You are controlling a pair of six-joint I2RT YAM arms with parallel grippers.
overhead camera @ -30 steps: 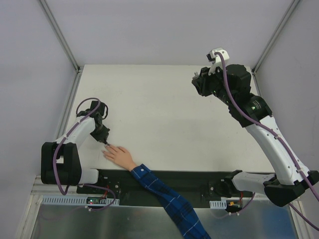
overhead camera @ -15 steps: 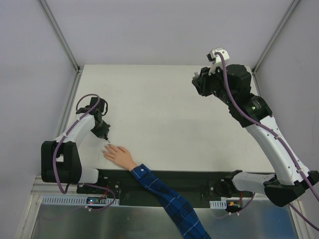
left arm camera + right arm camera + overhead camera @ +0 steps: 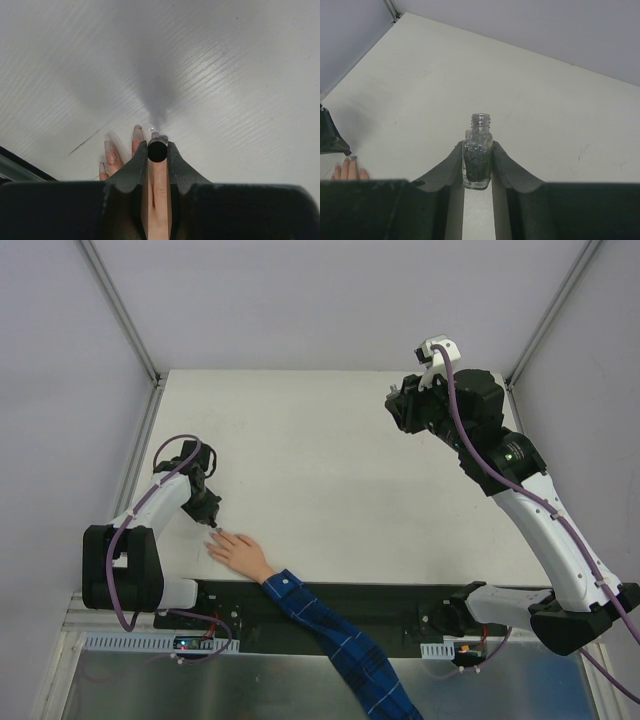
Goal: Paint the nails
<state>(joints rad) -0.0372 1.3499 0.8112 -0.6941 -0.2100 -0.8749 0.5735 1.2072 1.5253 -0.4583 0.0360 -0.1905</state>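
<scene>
My left fingers (image 3: 131, 172) clamp a black round brush cap (image 3: 157, 151); long pale nails (image 3: 138, 132) lie just beyond them, below; right fingers (image 3: 506, 167) grip a small dark-flecked glass bottle (image 3: 478, 159), well apart.

Holds left black two-finger claw (image 3: 157, 147) low, pinched tight; right black two-finger claw (image 3: 478, 147) high, far out, clamped.
</scene>
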